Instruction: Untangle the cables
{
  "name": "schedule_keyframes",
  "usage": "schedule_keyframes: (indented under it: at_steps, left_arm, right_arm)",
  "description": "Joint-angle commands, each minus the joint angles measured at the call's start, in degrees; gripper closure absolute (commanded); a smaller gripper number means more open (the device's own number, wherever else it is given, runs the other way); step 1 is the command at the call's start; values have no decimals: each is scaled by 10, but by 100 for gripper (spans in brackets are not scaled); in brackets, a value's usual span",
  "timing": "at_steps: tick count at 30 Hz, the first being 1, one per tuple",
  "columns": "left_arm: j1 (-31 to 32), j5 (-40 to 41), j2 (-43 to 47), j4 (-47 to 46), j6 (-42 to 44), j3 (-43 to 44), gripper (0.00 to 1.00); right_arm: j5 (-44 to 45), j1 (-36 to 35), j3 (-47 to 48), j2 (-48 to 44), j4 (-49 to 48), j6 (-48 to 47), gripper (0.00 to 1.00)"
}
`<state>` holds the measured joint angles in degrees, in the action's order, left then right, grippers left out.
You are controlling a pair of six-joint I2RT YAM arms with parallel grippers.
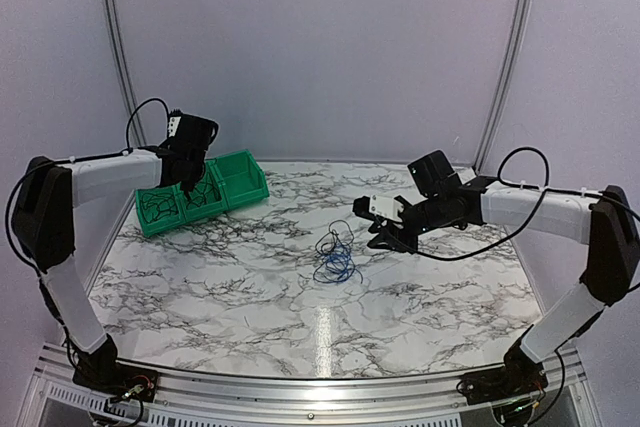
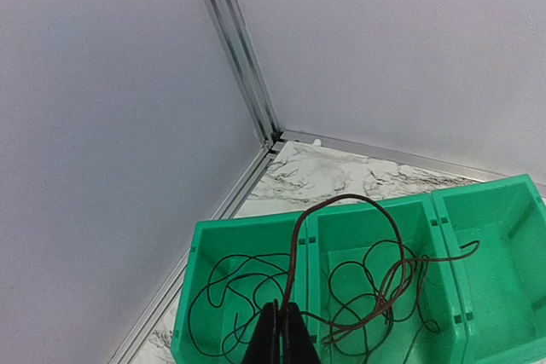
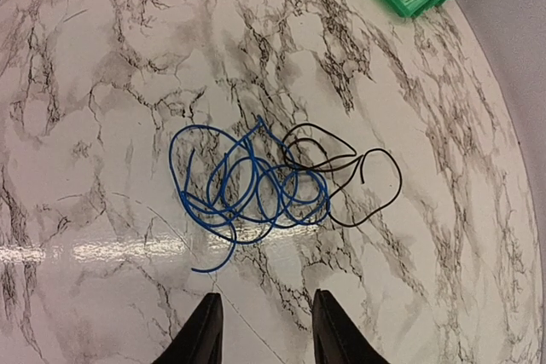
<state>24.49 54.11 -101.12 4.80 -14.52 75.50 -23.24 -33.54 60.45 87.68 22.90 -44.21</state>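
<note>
— Left end effector (image 2: 279, 337) is pinched shut on a brownish cable (image 2: 341, 198), up over the green bin (image 2: 247, 226) at the far left corner; the wire arches out from the fingers and droops into the middle compartment.
— So that one is nearly sorted?
— I'd say so; most of it lies in the middle compartment, and a dark cable (image 2: 217, 277) is already coiled in the left one; the grip only has to let go.
— And the other side?
— Right end effector (image 3: 266, 330) hangs with its jaws apart and nothing between them, well above the worktop (image 3: 102, 57); in front of it a blue cable (image 3: 247, 185) and a black cable (image 3: 341, 158) lie overlapped near the middle.
— Then that pair is what's left.
— By my reckoning, yes; the black one crosses the blue at one edge only, so it looks loosely caught.
— Anything you can't make out?
— Whether the blue is one wire or two; the loops are too fine; the third compartment is cut off at the frame edge, with a wire end poking over its wall; the left fingertips are shut over the wire, so the exact pinch point is hidden.
</note>
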Motion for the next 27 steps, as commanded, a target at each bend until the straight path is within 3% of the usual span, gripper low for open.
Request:
schedule_keyframes:
  at_steps: [1,13,27]
  left_arm:
    - [-18,39,-51,50,-38,49,100]
    - [-20,-11,-160,75,-64,116,100]
    - [-39,-125,-191,81,-73,126,100]
  right_arm:
    - [10,-5,3,16,1,-7,63]
    - [20,-9,4,27,4,-11,63]
    - [32,-16,6,37,8,-16,63]
